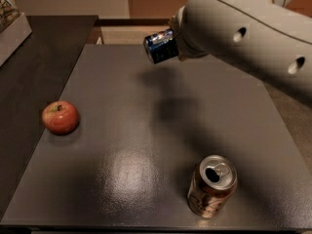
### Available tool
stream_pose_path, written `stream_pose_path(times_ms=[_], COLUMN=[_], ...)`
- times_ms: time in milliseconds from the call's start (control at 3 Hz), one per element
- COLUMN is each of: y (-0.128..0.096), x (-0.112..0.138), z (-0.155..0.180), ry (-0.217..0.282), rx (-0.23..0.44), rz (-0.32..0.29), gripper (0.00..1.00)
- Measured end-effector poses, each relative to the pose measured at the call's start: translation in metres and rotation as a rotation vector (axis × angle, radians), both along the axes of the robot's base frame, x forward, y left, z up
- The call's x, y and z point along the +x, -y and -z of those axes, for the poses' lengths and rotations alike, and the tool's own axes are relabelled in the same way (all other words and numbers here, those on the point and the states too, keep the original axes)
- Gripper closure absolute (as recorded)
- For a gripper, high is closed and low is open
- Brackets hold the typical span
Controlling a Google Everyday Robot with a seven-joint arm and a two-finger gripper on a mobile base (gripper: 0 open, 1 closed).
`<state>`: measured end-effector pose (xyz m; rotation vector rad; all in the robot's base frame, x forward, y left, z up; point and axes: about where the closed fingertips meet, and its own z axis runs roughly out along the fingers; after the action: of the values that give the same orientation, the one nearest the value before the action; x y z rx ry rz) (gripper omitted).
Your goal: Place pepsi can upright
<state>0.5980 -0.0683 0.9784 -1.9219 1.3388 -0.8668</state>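
The pepsi can (160, 47) is dark blue with a silver end. It hangs tilted on its side in the air above the far middle of the grey table (122, 111). My gripper (177, 43) is shut on the can's right end and is mostly hidden behind my large white arm (243, 38), which reaches in from the upper right. The can's shadow falls on the table below it.
A red apple (60, 117) lies at the table's left edge. A brown can with an open silver top (211, 185) stands upright near the front right. A darker counter (34, 57) adjoins on the left, with a white box (9, 28) at the far left.
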Motion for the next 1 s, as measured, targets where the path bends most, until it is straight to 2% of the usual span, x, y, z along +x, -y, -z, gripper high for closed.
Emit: stream_pose_path(times_ms=[333,667,1000], y=[0.000,-0.001,0.000], x=[0.000,0.003,0.017], z=[0.000,-0.003,-0.012], ry=[0.000,0.025,0.059], rx=[0.000,-0.033,-0.032], rz=[0.000,-0.038,-0.107], gripper=[1.00,1.00,1.00])
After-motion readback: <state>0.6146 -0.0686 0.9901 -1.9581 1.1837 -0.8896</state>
